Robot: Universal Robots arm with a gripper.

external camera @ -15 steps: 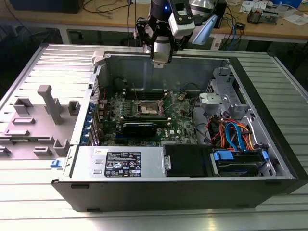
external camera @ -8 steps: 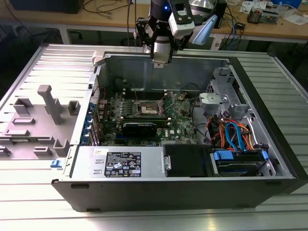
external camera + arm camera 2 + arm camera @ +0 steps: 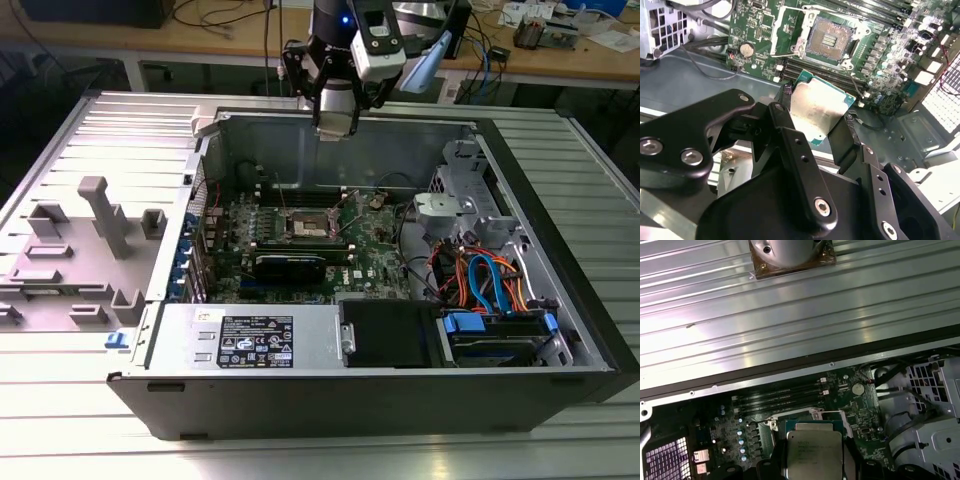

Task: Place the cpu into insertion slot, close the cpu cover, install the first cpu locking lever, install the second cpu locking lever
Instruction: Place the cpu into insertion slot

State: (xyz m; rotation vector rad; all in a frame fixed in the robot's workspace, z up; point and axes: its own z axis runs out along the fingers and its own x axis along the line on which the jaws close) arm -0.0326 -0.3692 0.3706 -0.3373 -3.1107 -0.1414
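My gripper (image 3: 335,128) hangs high over the rear wall of the open computer case, above the green circuit board. It is shut on the cpu (image 3: 817,111), a flat silver-topped square chip held by its edges between the two black fingers (image 3: 784,122). In the first wrist view the cpu (image 3: 814,455) hangs over the socket area. The insertion slot (image 3: 830,40) lies bare with its dark centre showing, also seen in the exterior view (image 3: 305,228). The cpu cover (image 3: 786,31) stands swung open beside the slot. A thin wire lever (image 3: 856,80) juts out from the socket's corner.
Long black memory slots (image 3: 310,190) run behind the socket and a long black card (image 3: 290,265) lies in front of it. A drive cage with orange and blue cables (image 3: 490,285) fills the exterior view's right. A power supply (image 3: 250,342) sits in front. Grey fixtures (image 3: 100,215) stand outside the case.
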